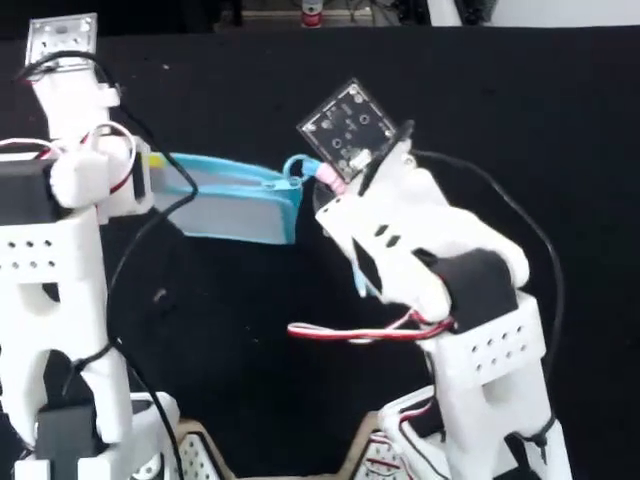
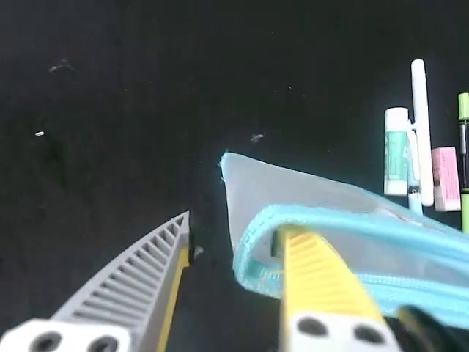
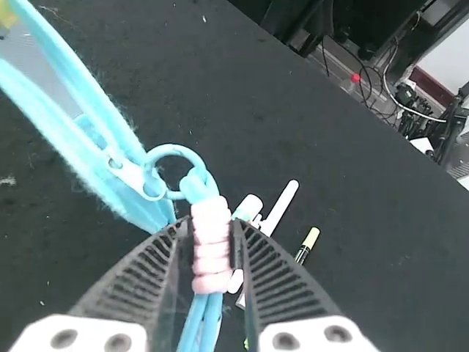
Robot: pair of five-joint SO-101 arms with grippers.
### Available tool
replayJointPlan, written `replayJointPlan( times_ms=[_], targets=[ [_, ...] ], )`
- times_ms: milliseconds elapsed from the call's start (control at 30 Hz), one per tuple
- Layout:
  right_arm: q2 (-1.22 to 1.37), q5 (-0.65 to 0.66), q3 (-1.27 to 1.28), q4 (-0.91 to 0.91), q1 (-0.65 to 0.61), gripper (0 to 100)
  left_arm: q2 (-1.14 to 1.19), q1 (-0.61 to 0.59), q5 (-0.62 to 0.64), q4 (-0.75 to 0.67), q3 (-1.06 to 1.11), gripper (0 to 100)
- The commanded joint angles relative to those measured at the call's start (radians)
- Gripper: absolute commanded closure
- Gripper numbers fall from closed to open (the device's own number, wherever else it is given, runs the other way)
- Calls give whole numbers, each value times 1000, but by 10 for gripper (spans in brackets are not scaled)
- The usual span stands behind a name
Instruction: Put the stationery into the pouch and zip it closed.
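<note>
My right gripper (image 3: 211, 227) clamps the pink pull cord (image 3: 211, 264) to work the zip. My left gripper (image 2: 236, 226), jaws wide, hooks the rim of the pouch (image 1: 235, 205) to brace it. The stationery (image 2: 419, 139) lies outside on the table (image 1: 500, 100).

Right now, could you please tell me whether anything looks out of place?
Yes: the glue stick, white pen and pink eraser lie on the table outside the pouch, whose mouth is open, though the right hand pinches the zip pull.
</note>
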Motion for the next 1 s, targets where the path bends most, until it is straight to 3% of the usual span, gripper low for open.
replayJointPlan(
  times_ms=[0,333,467,533,967],
  targets=[
    [7,-5,-53,-17,25,988,2,15,-15,0,-59,789],
    [2,-5,-50,0,26,988,2,18,-15,-89,51,798],
    [5,-12,-48,-2,26,988,-9,21,-6,-83,51,986],
    [2,-12,-48,-5,25,988,-9,22,-6,-68,51,953],
    [-1,-12,-42,29,38,988,-6,82,40,-61,61,970]
  ],
)
